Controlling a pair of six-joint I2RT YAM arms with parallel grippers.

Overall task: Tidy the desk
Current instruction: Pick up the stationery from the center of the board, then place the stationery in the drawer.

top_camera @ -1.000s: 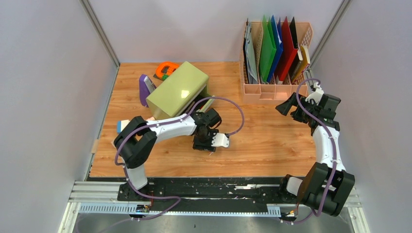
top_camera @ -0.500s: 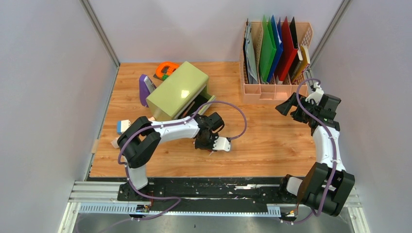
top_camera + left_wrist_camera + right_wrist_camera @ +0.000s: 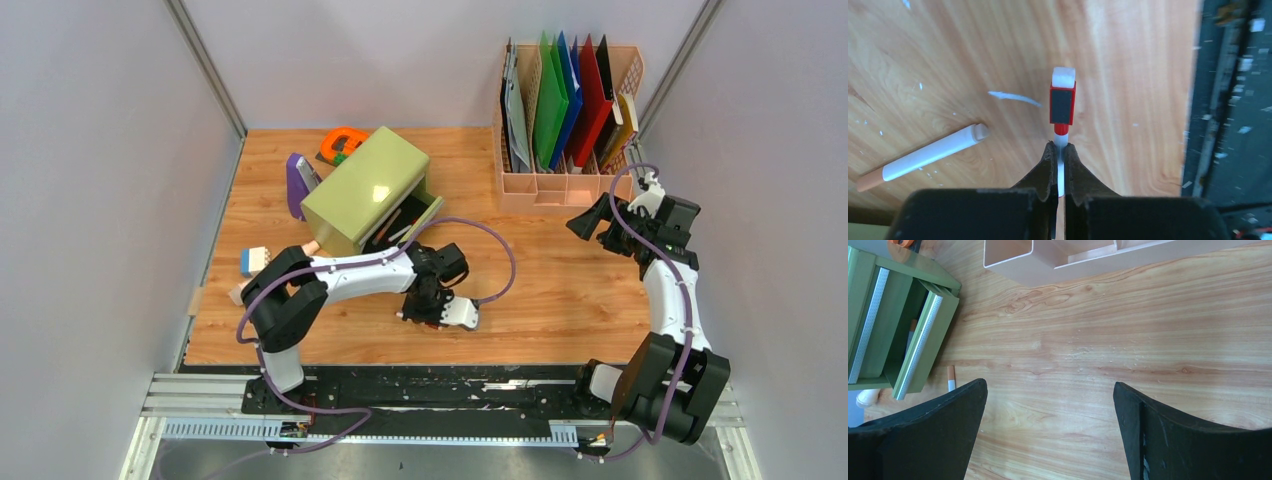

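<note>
The left jaws are clenching a thin pen [image 3: 1062, 102] by its white shaft, and its red block end with a white tip is sticking out past them. They are hanging low over the near middle of the worktop [image 3: 560, 270], close to the black rail [image 3: 450, 385] that is running along its near edge. Whether the pen is touching the wood I cannot tell. A white marker [image 3: 930, 155] with a tan end is lying flat on the wood just beside the jaws, apart from the pen.

The right jaws are standing released, spread wide above bare wood on the right side, just near of the peach file rack [image 3: 565, 120] that is holding upright folders at the far right corner.

The worktop is filling the space between the walls. A green drawer chest [image 3: 365, 190] is sitting at its far left with a drawer pulled open, and a purple stapler [image 3: 298, 182] is lying just left of it.
</note>
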